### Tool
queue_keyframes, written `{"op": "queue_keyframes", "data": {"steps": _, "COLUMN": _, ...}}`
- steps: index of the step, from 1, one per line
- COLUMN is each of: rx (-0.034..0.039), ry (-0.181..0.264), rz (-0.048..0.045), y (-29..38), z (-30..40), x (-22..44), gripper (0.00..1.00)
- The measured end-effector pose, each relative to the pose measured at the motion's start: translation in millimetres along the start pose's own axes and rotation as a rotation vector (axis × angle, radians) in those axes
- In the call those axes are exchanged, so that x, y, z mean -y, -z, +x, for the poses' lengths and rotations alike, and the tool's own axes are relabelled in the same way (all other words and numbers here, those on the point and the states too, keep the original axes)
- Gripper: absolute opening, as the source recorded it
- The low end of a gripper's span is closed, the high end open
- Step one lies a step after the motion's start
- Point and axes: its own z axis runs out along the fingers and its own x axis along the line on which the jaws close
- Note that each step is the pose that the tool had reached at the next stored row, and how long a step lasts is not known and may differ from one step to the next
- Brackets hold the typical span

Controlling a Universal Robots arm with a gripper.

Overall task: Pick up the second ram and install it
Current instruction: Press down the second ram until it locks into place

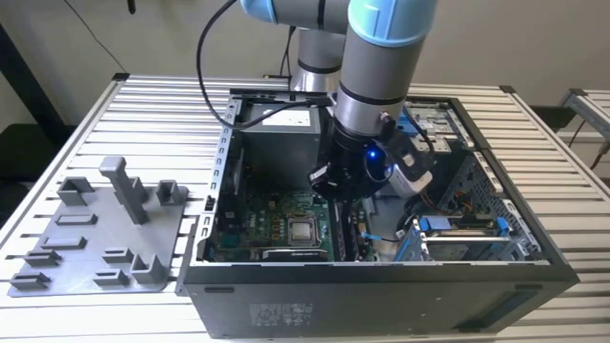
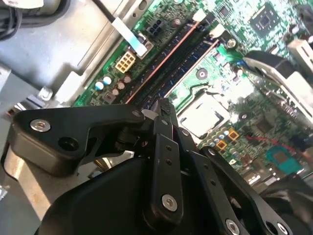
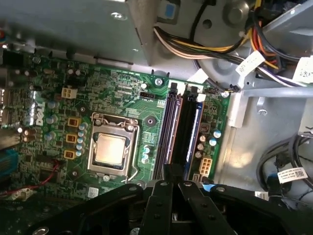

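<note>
From where I stand, the grey and blue robot arm (image 1: 376, 71) reaches down into the open black metal computer case (image 1: 381, 300) that sits on the slatted white surface (image 1: 143, 93). Inside lies the green motherboard (image 3: 122, 88) with its square silver processor socket (image 3: 111, 149).

Just beside that socket run the long dark memory slots. The second ram (image 3: 168, 127), a thin blue circuit-board strip seen edge-on, stands in a slot farther from the socket. The black gripper (image 3: 168, 171) hangs right over one end of that strip. In both wrist views its fingers (image 2: 164, 105) are drawn narrow, tips nearly together at the strip's edge. I cannot tell whether they pinch it or only touch it.

Well apart from the socket, outside the case, rests a grey plastic fixture plate with upright posts (image 1: 96, 243).
</note>
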Motion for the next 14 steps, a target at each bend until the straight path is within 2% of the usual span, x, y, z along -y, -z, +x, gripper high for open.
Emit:
{"op": "queue_keyframes", "data": {"steps": 7, "rx": 0.0036, "ry": 0.127, "rz": -0.0001, "y": -0.6, "z": 0.0, "x": 0.0, "gripper": 0.11}}
{"op": "queue_keyframes", "data": {"steps": 14, "rx": 0.0072, "ry": 0.255, "rz": -0.0002, "y": -4.4, "z": 0.1, "x": -0.1, "gripper": 0.11}}
